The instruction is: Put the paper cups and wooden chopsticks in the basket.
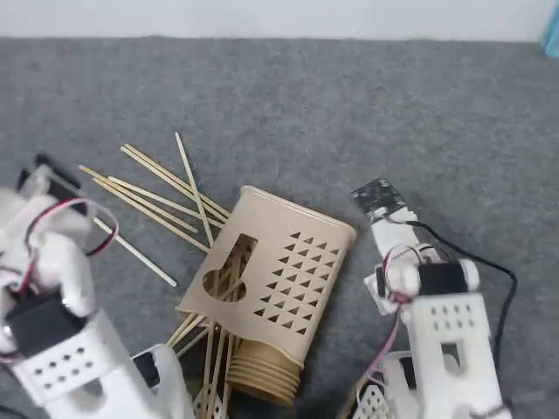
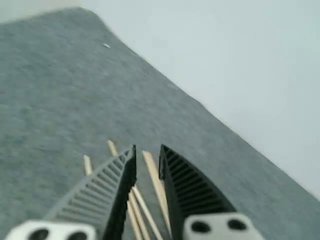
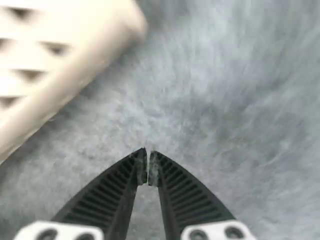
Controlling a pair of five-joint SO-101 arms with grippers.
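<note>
The basket (image 1: 288, 262) is seen tipped on its side at the middle of the grey mat (image 1: 393, 105), with its mouth turned toward the near edge. A ribbed paper cup (image 1: 266, 377) is lodged in that mouth; whether it is 1 cup or a stack cannot be told. Several wooden chopsticks (image 1: 153, 188) are scattered on the mat at the basket's far left, some running up against its wall. More are seen through its handle cut-out and sticking out of the mouth beside the cup. The task is therefore judged partly done, with the loose sticks left to gather.

The left gripper (image 2: 147, 150) is moving high over the loose chopsticks, its jaws parted by a narrow gap and nothing gripped. The right gripper (image 3: 147, 161) is seen just right of the basket over bare mat, its jaws closed on nothing. It is judged to be moving in for a grip.
</note>
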